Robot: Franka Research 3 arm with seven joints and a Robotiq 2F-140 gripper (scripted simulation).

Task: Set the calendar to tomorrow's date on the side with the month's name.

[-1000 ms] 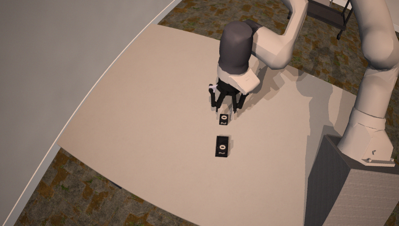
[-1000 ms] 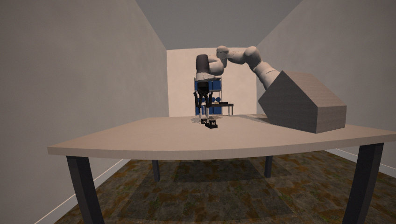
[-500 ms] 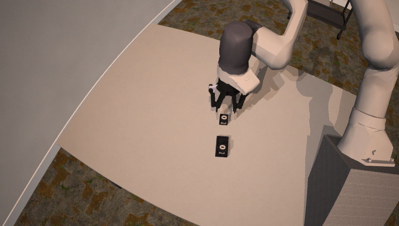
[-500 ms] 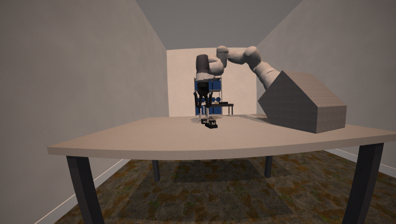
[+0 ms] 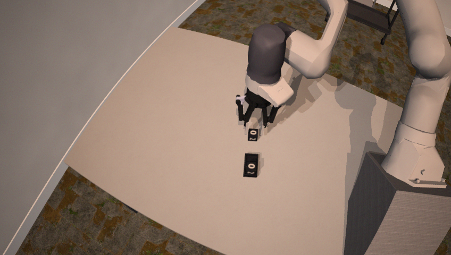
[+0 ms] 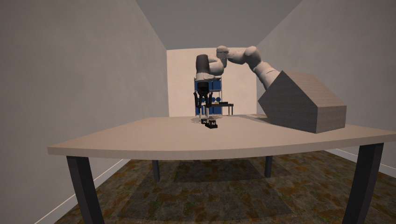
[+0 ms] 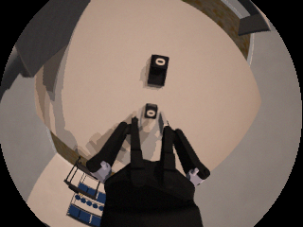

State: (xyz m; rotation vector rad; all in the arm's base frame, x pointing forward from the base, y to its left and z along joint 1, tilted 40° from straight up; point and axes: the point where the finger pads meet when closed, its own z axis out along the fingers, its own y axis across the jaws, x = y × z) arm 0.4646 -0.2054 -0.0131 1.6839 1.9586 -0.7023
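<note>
Right, over on the left the tan table [image 5: 151,132] stretches away from the fingers toward the wall.

Now to the middle: the gripper [image 5: 255,125] points straight down, its two light fingertips [image 5: 245,124] parted partway and gripping nothing. The loose black cube [image 5: 252,134] stands on the table right beneath them. From the wrist camera it lines up in the gap between the tips [image 7: 151,112], and from the exterior view the tips hang just above its top [image 6: 204,121]. A white 0 faces up on it.

Beyond that cube, farther out from the fingers and not touching it, the black tray [image 5: 251,155] lies flat on the table. The second cube [image 5: 252,166] sits in the tray's far end, also with a 0 up, while the end nearer the fingers is a dark open slot. The side digits are too small to read for sure.

And on the right, well away from the fingers, the grey pedestal [image 5: 373,221] carries the arm's base.
</note>
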